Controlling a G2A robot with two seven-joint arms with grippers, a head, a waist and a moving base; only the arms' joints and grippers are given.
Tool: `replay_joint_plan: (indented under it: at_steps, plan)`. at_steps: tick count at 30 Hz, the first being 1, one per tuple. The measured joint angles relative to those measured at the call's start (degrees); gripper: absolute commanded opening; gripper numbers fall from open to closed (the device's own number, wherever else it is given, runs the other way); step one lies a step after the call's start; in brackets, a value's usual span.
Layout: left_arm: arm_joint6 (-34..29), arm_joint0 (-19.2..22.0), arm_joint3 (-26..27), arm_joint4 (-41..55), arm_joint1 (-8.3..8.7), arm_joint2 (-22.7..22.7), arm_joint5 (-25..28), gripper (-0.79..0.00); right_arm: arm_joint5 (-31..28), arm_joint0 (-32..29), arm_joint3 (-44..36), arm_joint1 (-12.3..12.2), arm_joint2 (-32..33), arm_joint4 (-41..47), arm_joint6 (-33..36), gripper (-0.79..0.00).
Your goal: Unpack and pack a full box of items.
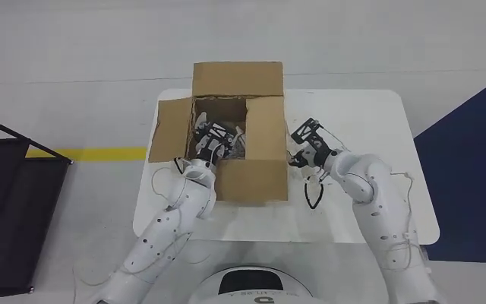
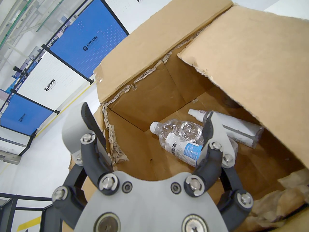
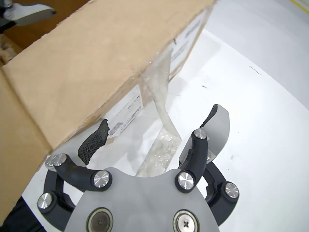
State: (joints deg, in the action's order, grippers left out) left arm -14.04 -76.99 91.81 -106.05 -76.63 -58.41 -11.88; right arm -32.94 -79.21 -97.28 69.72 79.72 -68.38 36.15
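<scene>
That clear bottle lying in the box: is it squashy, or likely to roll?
The bottle looks crinkled and thin-walled, so it would probably give under a squeeze. It lies on its side on the box floor, so a nudge may roll it. Its smooth plastic could be slippery; how full it is I cannot tell.

Box (image 1: 250,182) mouth open, one flap (image 2: 253,61) overhanging
</scene>
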Motion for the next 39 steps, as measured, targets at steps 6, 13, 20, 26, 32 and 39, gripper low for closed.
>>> replay_joint_plan:
  at_steps: [6, 13, 20, 26, 32, 39]
  plan:
    - [-0.8, 0.1, -0.8, -1.3, -0.26, 0.3, 1.0, 0.0, 0.1, -3.6, -1.6, -0.6, 2.7, 0.7, -4.5, 0.0]
    - [-4.6, 1.7, -2.9, -2.2, -1.3, 3.2, 2.0, 0.0, 2.1, -8.1, -3.0, -1.1, 6.1, 2.2, -10.9, 0.0]
    - [-6.2, 2.0, 0.4, 4.7, -2.38, 4.3, 3.6, 0.0, 0.6, -8.8, -1.9, -1.4, 6.3, 3.2, -13.7, 0.0]
    - [-5.7, 2.3, 5.7, 10.3, -3.18, 4.0, 2.0, 0.0, -2.9, -7.8, 0.3, -1.7, 5.7, 4.3, -15.6, 0.0]
    - [-6.6, 4.1, 7.5, 9.6, -4.37, 7.6, 0.5, 0.0, -2.4, -10.4, -0.2, -2.2, 8.6, 4.6, -21.9, 0.0]
    - [-7.1, 7.3, 5.4, 5.6, -6.4, 15.1, -0.4, 0.0, 5.4, -26.0, -5.5, -2.1, 19.4, 8.7, -41.2, 0.0]
